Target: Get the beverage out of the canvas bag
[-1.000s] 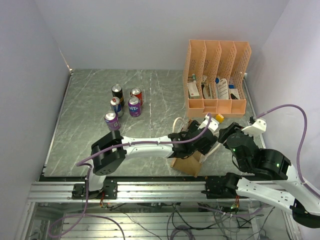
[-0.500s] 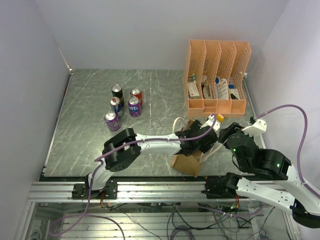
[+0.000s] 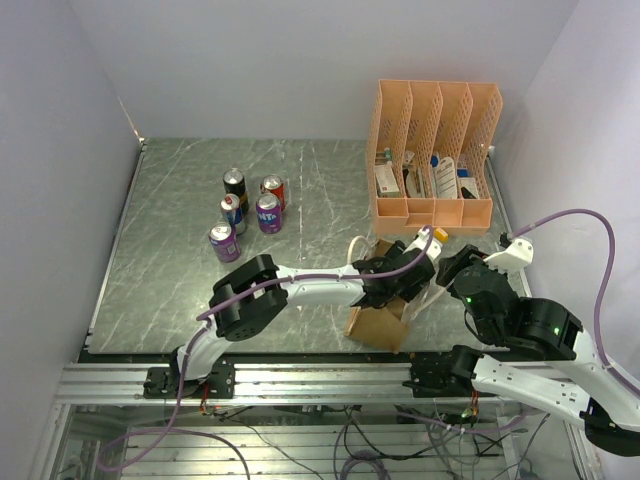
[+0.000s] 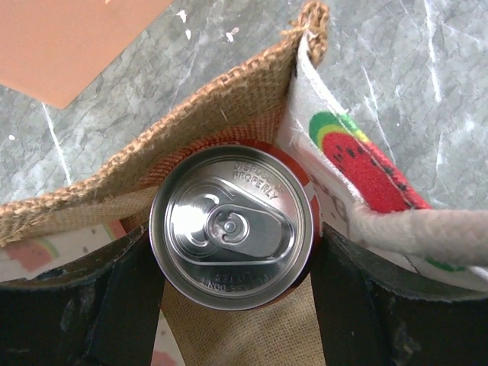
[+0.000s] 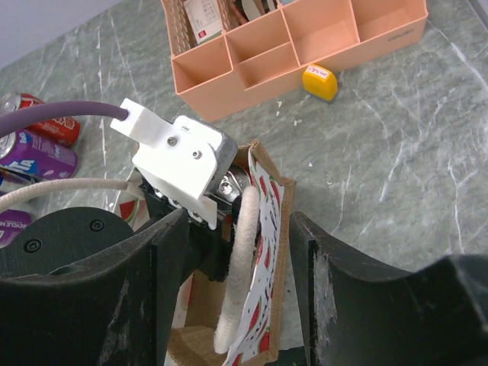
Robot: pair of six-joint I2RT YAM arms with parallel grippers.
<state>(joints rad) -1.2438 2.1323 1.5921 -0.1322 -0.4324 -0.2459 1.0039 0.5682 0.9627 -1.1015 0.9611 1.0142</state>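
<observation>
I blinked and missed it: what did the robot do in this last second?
The left arm swung its elbow rightward as the left hand sank deeper into the canvas bag and took hold of the red can inside, with fingers on both sides. The right hand at the bag's rim, the five cans and the orange organizer stayed put.

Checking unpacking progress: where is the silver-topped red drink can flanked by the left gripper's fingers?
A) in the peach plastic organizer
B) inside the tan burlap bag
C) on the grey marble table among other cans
B: in the left wrist view the left gripper straddles the red drink can, sitting inside the tan burlap bag.
</observation>
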